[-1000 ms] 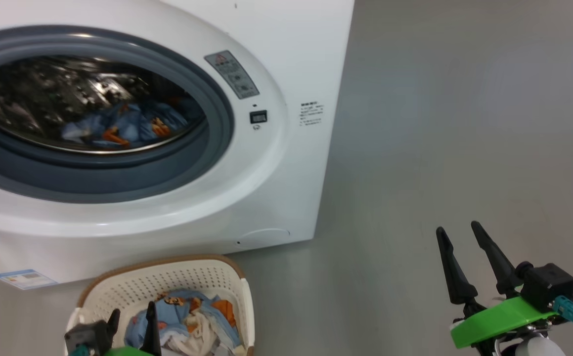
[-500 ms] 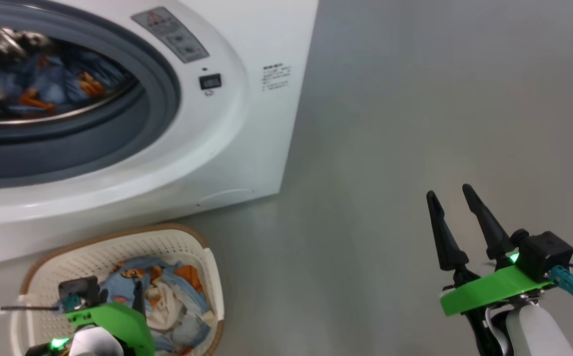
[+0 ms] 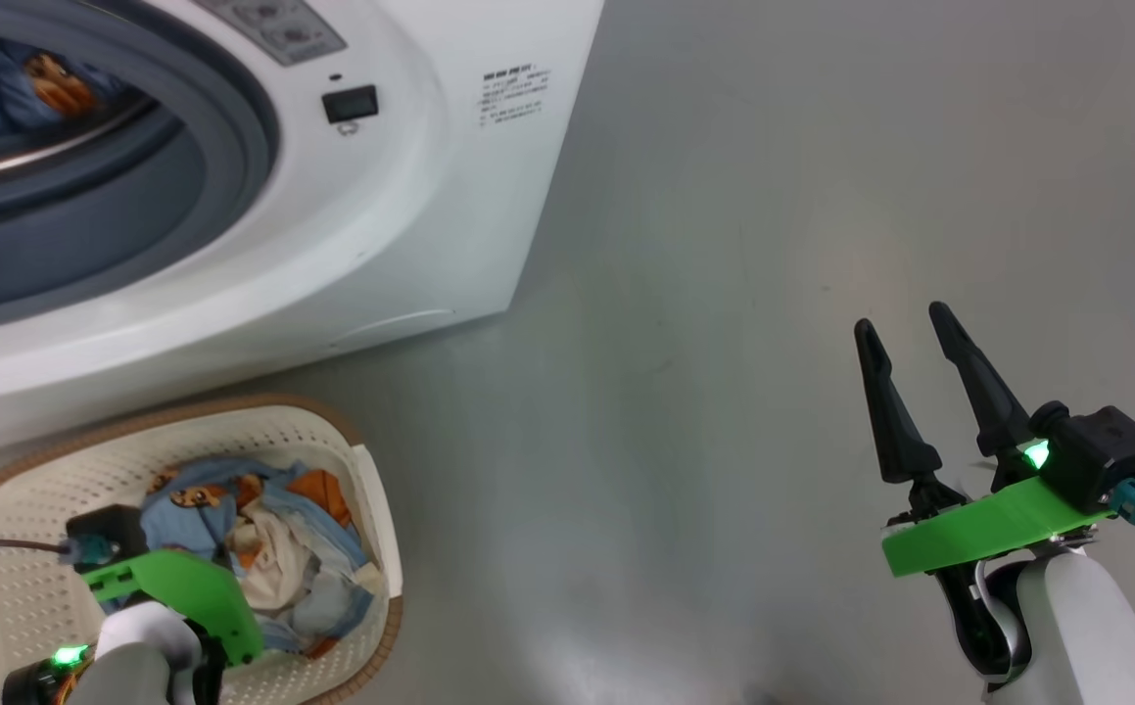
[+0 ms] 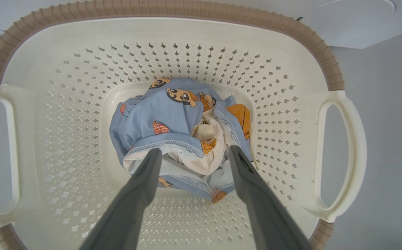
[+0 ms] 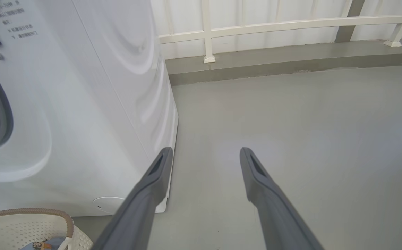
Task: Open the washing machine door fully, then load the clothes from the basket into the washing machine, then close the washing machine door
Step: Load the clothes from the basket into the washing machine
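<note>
Fingers spread wide, our left gripper [image 4: 194, 151] hangs over the clothes [image 4: 173, 118] bunched on the bottom of the basket [image 4: 201, 31], gripping nothing; we cannot tell whether its tips touch the cloth. The basket stands on the grey floor [image 3: 724, 245] just before the washing machine [image 3: 410, 225], whose drum [image 3: 48, 157] holds more bear-print fabric. Our right gripper [image 3: 901, 320] is parted and empty above bare floor, well apart from both.

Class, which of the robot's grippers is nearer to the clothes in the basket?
Left. The left gripper hangs open over the clothes inside the basket; the right gripper is off over the floor.
</note>
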Tool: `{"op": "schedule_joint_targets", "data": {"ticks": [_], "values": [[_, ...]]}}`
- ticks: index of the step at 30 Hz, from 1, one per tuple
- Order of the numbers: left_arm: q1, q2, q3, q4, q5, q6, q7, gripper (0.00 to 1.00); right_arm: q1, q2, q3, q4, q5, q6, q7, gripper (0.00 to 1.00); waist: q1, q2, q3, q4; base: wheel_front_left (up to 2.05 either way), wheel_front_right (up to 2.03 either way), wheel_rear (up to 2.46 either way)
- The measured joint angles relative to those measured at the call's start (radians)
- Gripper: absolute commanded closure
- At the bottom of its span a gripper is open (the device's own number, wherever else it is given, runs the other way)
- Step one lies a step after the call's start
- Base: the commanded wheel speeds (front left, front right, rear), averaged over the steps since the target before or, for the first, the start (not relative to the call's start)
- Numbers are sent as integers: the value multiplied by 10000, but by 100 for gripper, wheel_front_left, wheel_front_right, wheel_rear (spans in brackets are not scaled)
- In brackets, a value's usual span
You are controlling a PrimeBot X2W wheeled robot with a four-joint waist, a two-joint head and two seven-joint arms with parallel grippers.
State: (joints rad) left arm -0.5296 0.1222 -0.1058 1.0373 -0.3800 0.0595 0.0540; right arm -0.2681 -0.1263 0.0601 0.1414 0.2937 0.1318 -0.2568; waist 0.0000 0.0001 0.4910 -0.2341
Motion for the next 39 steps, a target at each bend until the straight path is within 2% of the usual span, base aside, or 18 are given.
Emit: {"op": "schedule_joint_targets", "data": {"ticks": [7,15,25,39], "values": [[-967,6,270,1264,-399,88,-295,0,-201,-98,6,-88,0,0,0,0,0,0,604,-134,0,0,0],[-1752,42,368,2067,-535,107,-462,0,-416,-144,-4,-343,2,0,-2,0,0,0,1263,-281,0,0,0],[-2385,424,383,2360,-621,359,-451,0,-461,-255,-115,-685,88,0,-2,0,0,0,2094,-467,0,0,0],[-3043,527,401,2506,-826,518,-466,0,-657,-274,-355,-1007,90,0,-2,0,0,0,2968,-598,0,0,0]]}}
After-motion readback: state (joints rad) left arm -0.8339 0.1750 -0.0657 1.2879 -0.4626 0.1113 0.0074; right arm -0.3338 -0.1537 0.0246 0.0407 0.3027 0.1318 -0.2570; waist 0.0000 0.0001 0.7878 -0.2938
